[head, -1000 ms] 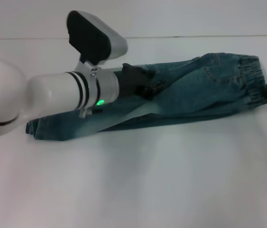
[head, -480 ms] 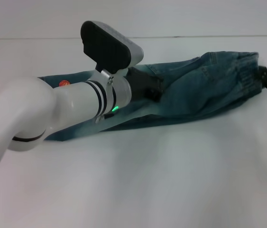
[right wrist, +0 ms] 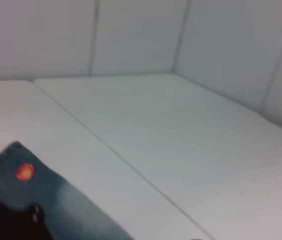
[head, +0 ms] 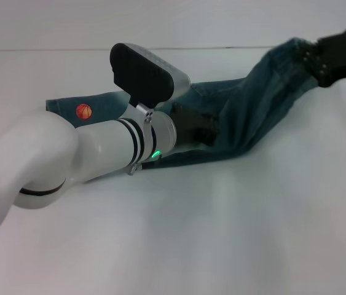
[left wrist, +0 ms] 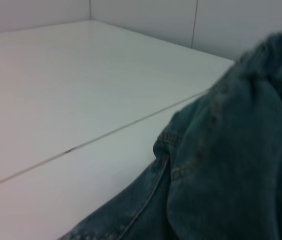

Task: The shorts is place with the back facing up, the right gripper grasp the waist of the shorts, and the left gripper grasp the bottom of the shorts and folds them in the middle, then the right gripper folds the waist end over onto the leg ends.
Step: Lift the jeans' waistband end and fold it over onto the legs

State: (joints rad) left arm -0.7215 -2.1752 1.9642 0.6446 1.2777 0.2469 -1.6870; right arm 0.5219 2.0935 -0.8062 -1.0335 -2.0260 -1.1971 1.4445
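Since a second ago our right gripper (head: 313,60) has lifted the waist (head: 292,52), clenched; our left gripper (head: 202,129) pins the trousers (head: 246,117) mid-table, grip unclear.

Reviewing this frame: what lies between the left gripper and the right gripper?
In the head view, only the trousers span that stretch: denim rises from the left gripper at mid-garment to the right gripper, which holds the waist lifted off the table.
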